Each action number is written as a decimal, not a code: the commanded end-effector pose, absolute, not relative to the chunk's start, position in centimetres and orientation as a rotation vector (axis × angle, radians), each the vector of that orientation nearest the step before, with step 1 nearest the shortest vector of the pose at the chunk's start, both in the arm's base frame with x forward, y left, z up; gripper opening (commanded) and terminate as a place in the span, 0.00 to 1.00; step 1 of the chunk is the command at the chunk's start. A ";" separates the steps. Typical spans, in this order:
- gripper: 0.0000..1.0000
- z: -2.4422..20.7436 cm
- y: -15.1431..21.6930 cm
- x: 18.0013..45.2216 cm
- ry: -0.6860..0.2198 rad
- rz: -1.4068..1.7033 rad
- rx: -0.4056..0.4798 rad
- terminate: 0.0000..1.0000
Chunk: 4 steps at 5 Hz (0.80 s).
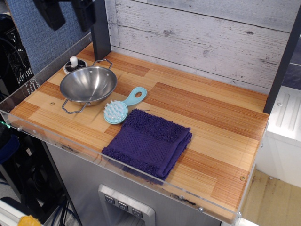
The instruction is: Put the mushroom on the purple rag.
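The mushroom (74, 64) lies upside down at the table's back left corner, white stem up, just behind the steel bowl (88, 84). The purple rag (148, 143) lies folded near the front edge, in the middle. My gripper (68, 13) hangs high at the top left of the view, well above the mushroom. Its two dark fingers stand apart and hold nothing.
A light-blue round brush (122, 107) lies between the bowl and the rag. A black post (100, 28) stands at the back left, a clear acrylic rim (28, 129) runs along the front and left edges, and a plank wall (202, 37) is behind.
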<state>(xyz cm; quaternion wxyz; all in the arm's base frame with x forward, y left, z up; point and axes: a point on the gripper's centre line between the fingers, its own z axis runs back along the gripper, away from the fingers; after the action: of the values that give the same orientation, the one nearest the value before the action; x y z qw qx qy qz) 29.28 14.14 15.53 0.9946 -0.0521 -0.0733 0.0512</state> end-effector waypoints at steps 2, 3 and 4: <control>1.00 12.8 16.0 31.6 -0.175 0.062 0.034 0.00; 1.00 11.2 17.0 33.1 -0.152 0.050 0.050 0.00; 1.00 9.9 18.7 34.4 -0.128 0.052 0.057 0.00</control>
<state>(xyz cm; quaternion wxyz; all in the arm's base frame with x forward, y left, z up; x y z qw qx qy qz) 34.47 18.11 7.82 0.9989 0.0143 -0.0392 0.0212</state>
